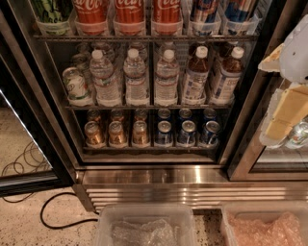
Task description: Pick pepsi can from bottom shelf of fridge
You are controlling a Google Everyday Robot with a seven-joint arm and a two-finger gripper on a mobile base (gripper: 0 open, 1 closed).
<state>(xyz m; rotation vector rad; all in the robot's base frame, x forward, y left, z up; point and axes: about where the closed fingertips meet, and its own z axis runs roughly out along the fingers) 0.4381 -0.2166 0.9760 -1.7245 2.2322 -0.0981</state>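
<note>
The fridge stands open in front of me. Its bottom shelf holds several dark-blue pepsi cans with silver tops on the right half, in a front row and a back row. Gold-brown cans fill the left half. My gripper is at the right edge of the view, raised in front of the fridge's right frame at middle-shelf height. It is above and to the right of the pepsi cans, well apart from them. It looks open and holds nothing.
Water and drink bottles fill the middle shelf, with tall red Coca-Cola cans above. The glass door hangs open on the left. A stainless slatted base lies below. Two clear plastic bins sit near me. A black cable lies on the floor.
</note>
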